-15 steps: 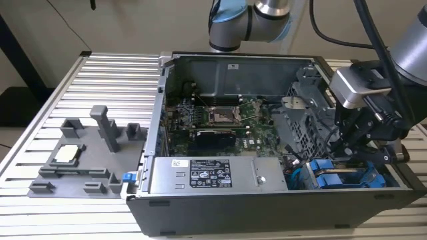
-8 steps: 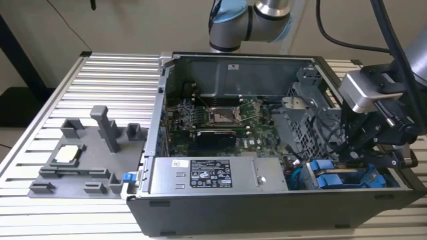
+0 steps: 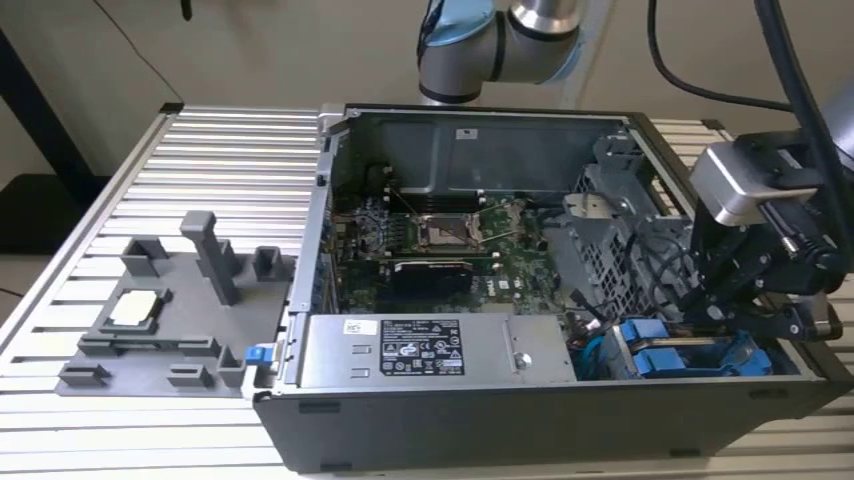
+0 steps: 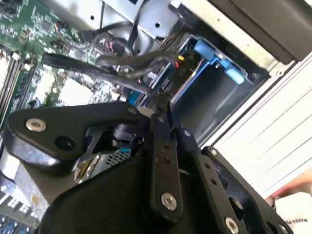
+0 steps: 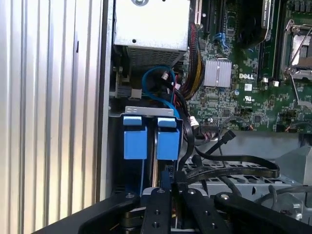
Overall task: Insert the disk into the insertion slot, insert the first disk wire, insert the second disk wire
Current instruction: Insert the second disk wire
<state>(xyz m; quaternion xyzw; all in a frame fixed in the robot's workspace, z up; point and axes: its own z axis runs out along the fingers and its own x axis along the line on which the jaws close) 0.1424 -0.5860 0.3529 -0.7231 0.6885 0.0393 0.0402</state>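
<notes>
In the exterior view, the end effector [image 3: 727, 320] hung over the blue disk [image 3: 667, 352] seated in the case [image 3: 400, 440] corner. In both wrist views, its fingers [image 4: 161, 109] pinched nearly closed around a black wire [image 5: 229, 170] beside the disk; the wire looked limp, best gripped at its plug.

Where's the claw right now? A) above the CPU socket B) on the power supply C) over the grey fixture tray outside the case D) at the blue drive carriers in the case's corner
D: in the exterior view the claw sits just above the blue carriers, far from the fixture tray.
</notes>
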